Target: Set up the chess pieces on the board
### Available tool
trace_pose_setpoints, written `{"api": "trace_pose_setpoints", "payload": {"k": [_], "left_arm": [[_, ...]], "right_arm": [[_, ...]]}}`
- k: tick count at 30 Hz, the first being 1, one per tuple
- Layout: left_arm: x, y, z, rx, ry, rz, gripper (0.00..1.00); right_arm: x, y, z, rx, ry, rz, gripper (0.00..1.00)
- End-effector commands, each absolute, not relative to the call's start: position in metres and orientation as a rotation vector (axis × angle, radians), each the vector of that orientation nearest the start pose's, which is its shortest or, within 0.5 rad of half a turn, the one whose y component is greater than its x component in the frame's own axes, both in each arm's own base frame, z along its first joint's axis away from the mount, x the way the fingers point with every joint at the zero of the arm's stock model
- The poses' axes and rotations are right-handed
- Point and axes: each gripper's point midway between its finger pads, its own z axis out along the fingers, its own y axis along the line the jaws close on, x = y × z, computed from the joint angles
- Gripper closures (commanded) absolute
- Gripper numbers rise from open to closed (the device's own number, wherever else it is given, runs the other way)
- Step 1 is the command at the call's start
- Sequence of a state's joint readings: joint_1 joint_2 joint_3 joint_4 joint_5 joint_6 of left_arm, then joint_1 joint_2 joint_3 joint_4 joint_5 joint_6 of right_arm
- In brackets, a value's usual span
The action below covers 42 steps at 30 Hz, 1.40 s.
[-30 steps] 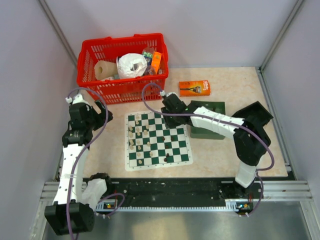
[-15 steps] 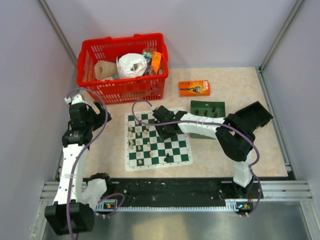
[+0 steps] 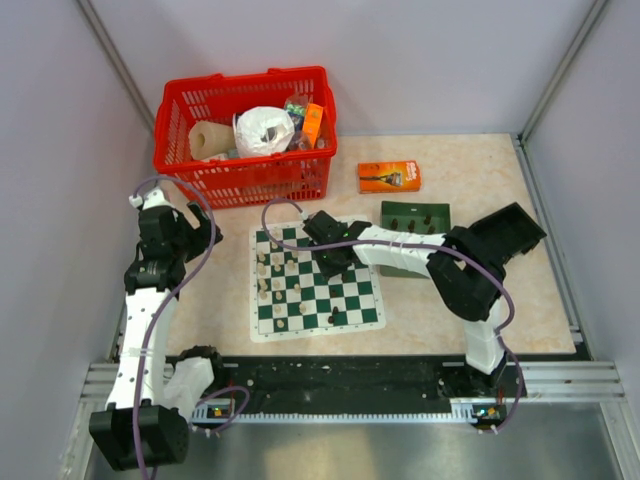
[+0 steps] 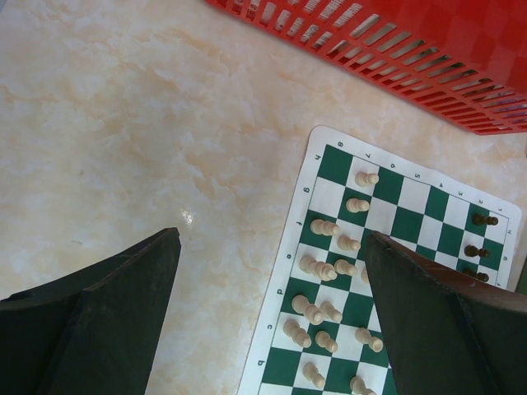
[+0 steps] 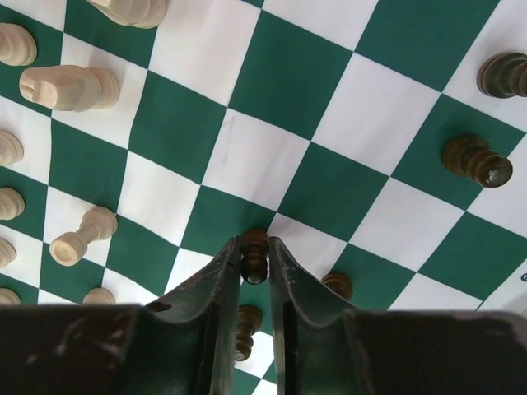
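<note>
Progress of a board set-up, near to far. Nearest the arms, the board (image 3: 355,305) lies flat on the surface (image 3: 480,300), and a few dark pieces (image 3: 335,317) stand on its near and right squares. The cream pieces (image 4: 329,267) crowd roughly two files along the left side. That flank looks largely populated, though whether every piece is upright and on its proper square cannot be told. The dark side looks well under half done: only scattered dark men are on the board, and its middle squares are bare.

The left end effector (image 4: 272,239) hangs over bare surface just left of the board with its fingers spread wide, holding nothing.

The right end effector (image 5: 254,243) is over the far middle of the board. Its fingers are drawn close and pinch one dark pawn (image 5: 254,257) at the head, which sits squarely between the tips. The pawn's base is above or on the corner where four squares meet, and contact with the board cannot be judged. Two more dark pieces stand just beside the fingers, and others lie farther off to the right.

Beyond the board's right edge sits the green tray (image 3: 415,215), in which small dark shapes, probably unplaced pieces, show. Farthest are an orange box (image 3: 388,177) and a red basket (image 3: 245,165), both apart from the board.
</note>
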<state>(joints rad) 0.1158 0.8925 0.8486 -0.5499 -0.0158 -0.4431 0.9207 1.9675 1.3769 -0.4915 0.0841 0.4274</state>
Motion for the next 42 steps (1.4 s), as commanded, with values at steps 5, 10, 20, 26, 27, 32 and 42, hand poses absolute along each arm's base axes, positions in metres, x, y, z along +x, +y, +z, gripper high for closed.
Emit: {"api": "trace_pose_setpoints", "payload": {"k": [5, 10, 20, 26, 27, 32, 42], "left_arm": [[0.292, 0.017, 0.213, -0.589, 2.031, -0.19, 0.01], [0.293, 0.017, 0.212, -0.593, 2.03, -0.194, 0.01], [0.294, 0.011, 0.211, -0.58, 2.037, -0.235, 0.01], [0.294, 0.01, 0.211, -0.581, 2.034, -0.243, 0.01], [0.294, 0.009, 0.21, -0.582, 2.035, -0.245, 0.01], [0.296, 0.006, 0.208, -0.582, 2.035, -0.268, 0.01], [0.296, 0.006, 0.206, -0.585, 2.038, -0.271, 0.01]], "right_arm": [[0.286, 0.36, 0.07, -0.579, 2.501, 0.326, 0.83], [0.302, 0.339, 0.085, -0.479, 2.477, 0.294, 0.83], [0.316, 0.302, 0.074, -0.383, 2.516, 0.23, 0.82], [0.314, 0.297, 0.067, -0.385, 2.533, 0.222, 0.82], [0.314, 0.295, 0.065, -0.383, 2.537, 0.217, 0.82], [0.316, 0.298, 0.063, -0.402, 2.54, 0.239, 0.81], [0.316, 0.302, 0.053, -0.412, 2.558, 0.244, 0.81]]}}
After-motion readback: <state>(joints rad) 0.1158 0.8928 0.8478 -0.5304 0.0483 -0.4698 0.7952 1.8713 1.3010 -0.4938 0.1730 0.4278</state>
